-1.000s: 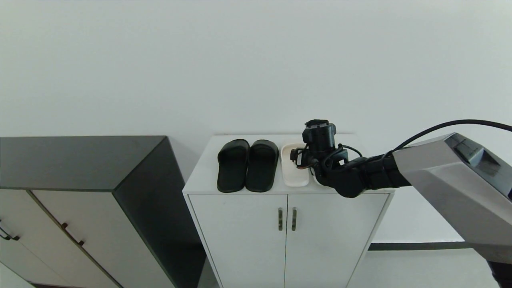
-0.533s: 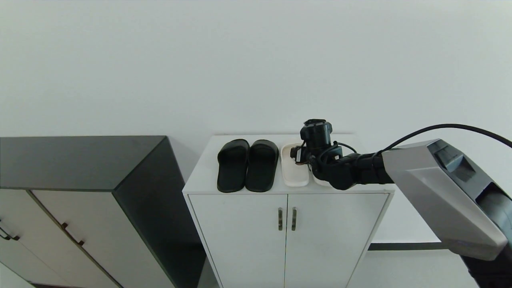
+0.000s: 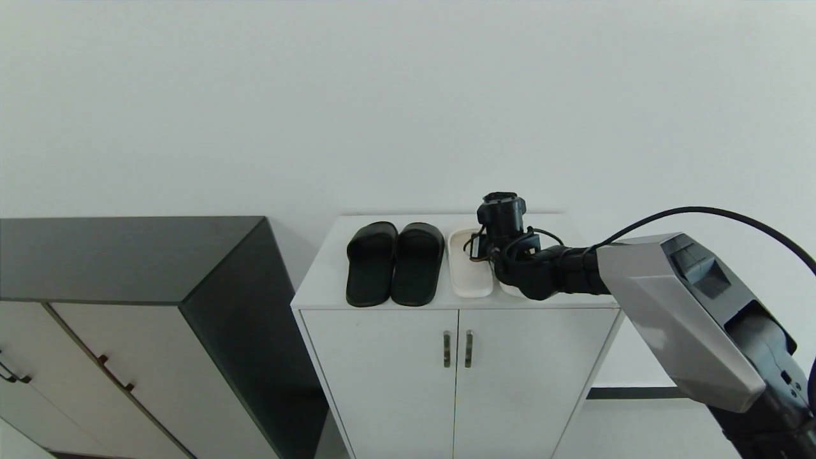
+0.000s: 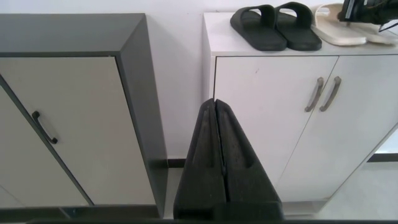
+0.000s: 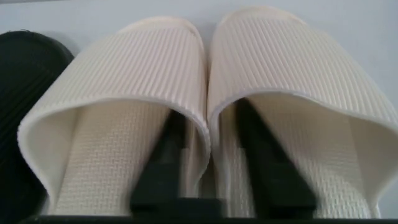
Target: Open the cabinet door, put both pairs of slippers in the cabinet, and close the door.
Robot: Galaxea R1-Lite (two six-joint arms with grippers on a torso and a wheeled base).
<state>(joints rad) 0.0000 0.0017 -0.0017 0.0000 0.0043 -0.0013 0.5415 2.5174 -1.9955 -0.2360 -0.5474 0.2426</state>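
A: Where are the cream slippers (image 5: 149, 68)?
B: Side by side on the right half of the cabinet (image 3: 382, 395) top, heels toward its front edge.
A: And the right gripper (image 5: 210, 118)?
B: Its fingers (image 5: 158, 168) are apart, one inside each slipper under the strap. The two inner walls stand between them, unpinched.
A: The black slippers (image 3: 395, 262)?
B: Just beside the cream pair, toward the left edge.
A: The doors (image 3: 535, 382)?
B: Both shut.
A: The left gripper (image 4: 215, 106)?
B: Low before the cabinet, fingers pressed together.

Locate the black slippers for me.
In the head view, the black rubber slide slippers lie on top of the white two-door cabinet, on its left half, beside the cream woven slippers.
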